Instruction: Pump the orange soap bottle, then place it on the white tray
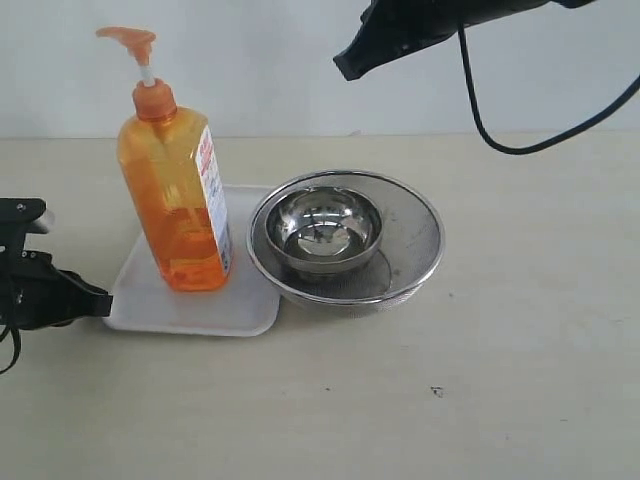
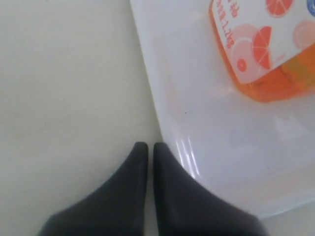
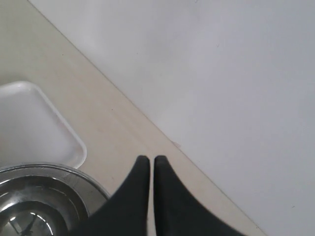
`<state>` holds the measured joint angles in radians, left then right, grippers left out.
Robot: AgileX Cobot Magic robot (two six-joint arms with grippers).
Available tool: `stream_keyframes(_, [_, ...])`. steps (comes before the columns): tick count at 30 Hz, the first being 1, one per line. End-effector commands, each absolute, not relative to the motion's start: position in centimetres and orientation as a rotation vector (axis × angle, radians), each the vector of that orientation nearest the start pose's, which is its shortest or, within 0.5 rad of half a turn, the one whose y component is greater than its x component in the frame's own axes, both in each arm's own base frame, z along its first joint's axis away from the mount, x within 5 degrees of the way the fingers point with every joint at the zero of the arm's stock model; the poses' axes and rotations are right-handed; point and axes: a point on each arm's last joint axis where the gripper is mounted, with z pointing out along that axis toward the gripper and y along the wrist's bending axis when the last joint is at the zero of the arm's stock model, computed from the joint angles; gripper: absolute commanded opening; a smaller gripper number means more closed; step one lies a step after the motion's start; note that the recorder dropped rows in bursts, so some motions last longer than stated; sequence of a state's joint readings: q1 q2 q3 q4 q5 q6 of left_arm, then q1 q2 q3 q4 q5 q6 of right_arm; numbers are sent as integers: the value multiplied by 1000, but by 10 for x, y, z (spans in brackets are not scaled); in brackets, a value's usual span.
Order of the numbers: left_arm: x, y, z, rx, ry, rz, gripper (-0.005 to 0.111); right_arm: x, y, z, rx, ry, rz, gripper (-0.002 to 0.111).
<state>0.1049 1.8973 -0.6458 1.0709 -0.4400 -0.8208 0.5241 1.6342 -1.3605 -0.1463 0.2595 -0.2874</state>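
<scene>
orange soap bottle (image 1: 178,205): upright on white tray (image 1: 190,312)
left gripper (image 2: 147,147): fingers closed, empty, at tray corner
right gripper (image 3: 147,160): I see fingers closed, empty

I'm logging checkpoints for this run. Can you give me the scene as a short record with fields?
orange soap bottle: upright on the white tray, pump head up
steel bowl: inside the mesh strainer, right of the tray
left gripper: shut, empty, low by the tray's left edge
right gripper: shut, empty, raised high, touching nothing
</scene>
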Motion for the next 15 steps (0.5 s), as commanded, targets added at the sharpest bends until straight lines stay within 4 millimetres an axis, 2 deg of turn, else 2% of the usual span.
stream_keyframes(1, [289,-14,83,307,2462,-378,5,338,189,344,-898,1772,12,0])
stream_keyframes(5, [285,-17,81,320,2477,-377,5,338,189,344,-896,1766,13,0])
stream_keyframes(9, [285,-12,82,269,2502,-318,5,338,189,344,-909,1759,-3,0])
stream_keyframes(12, [286,-6,98,247,2475,-232,5,338,188,347,-909,1745,-7,0])
stream_keyframes(15, [289,-4,130,204,2371,-187,5,335,187,354,-892,1727,-1,0])
